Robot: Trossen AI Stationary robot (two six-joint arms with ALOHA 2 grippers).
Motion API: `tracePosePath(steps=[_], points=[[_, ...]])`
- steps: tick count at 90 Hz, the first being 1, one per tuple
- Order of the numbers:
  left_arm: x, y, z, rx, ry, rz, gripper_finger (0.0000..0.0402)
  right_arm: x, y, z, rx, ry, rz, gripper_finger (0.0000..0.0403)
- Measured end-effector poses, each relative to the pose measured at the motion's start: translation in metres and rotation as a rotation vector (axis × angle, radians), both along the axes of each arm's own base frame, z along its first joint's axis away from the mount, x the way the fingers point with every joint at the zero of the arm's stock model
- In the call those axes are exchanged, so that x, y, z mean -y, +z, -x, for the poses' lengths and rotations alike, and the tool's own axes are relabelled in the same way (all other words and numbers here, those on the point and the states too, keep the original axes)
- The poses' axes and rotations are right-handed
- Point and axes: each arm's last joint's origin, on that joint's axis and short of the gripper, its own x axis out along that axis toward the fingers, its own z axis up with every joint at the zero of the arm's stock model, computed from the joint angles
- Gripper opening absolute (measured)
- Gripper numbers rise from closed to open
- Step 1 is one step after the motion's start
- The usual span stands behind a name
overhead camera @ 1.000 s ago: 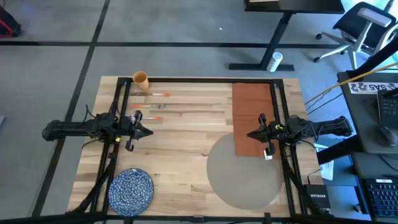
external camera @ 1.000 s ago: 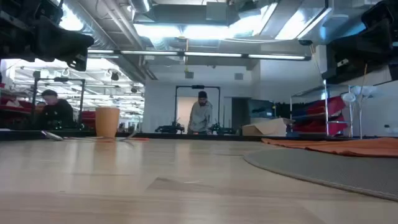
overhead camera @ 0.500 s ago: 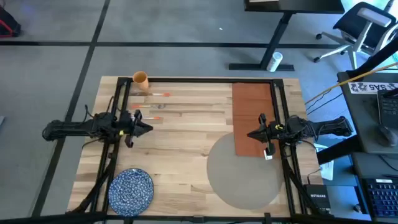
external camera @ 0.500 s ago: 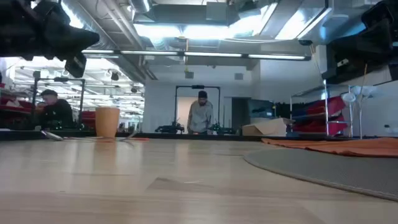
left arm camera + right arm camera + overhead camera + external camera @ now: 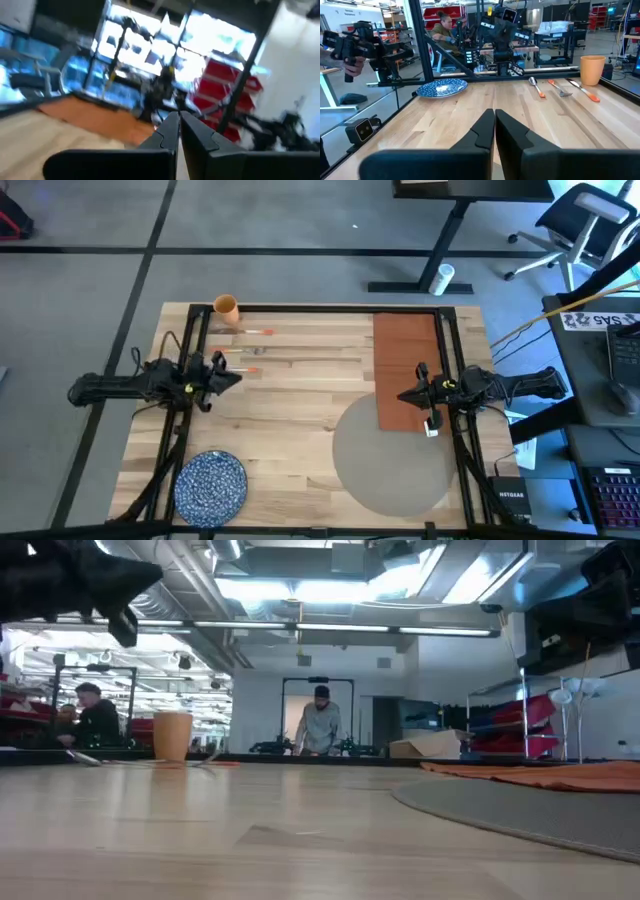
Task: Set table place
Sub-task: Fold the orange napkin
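The place, a round grey-beige placemat [image 5: 395,460], lies flat on the light wooden table [image 5: 300,395] at its near right. A rust-red napkin [image 5: 405,350] lies beside it, its near end over the placemat's far rim. My right gripper [image 5: 402,395] hovers shut above that near end, pointing toward the table's left [image 5: 494,125]. My left gripper [image 5: 237,376] hangs shut above the table's left half, near the cutlery, pointing right [image 5: 178,125]. Neither holds anything.
A blue speckled plate [image 5: 211,483] sits at the near left corner. An orange cup [image 5: 227,307] stands at the far left, with orange-handled cutlery [image 5: 250,350] beside it. Black frame rails [image 5: 190,360] cross the table on both sides. People [image 5: 320,730] stand in the room beyond.
My left gripper has risen and swung a little toward the table's far edge, rolling about its wrist as it went. It has stayed shut.
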Motion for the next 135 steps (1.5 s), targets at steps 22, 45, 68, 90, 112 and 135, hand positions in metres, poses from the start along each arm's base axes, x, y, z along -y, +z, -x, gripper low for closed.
tracePosePath(steps=[22,45,68,90,112,135], points=[[-0.001,0.012,0.004,0.137,0.016,0.055,0.0000,0.000,0.000,0.000,0.000,0.000,0.000,0.0000],[-0.001,0.043,0.008,0.148,0.043,0.015,0.0000,0.000,0.000,0.000,0.000,0.000,0.000,0.0000],[-0.002,0.097,-0.027,-0.003,0.083,-0.084,0.0007,0.000,0.000,0.000,0.000,0.000,0.000,0.0000],[-0.003,0.133,-0.093,-0.242,0.090,-0.160,0.0015,0.000,0.000,0.000,0.000,0.000,0.000,0.0000],[-0.007,0.124,-0.156,-0.494,0.059,-0.212,0.0015,0.000,0.000,0.000,0.000,0.000,0.000,0.0000],[-0.010,0.105,-0.207,-0.598,0.024,-0.242,0.0015,0.000,0.000,0.000,0.000,0.000,0.000,0.0000]])
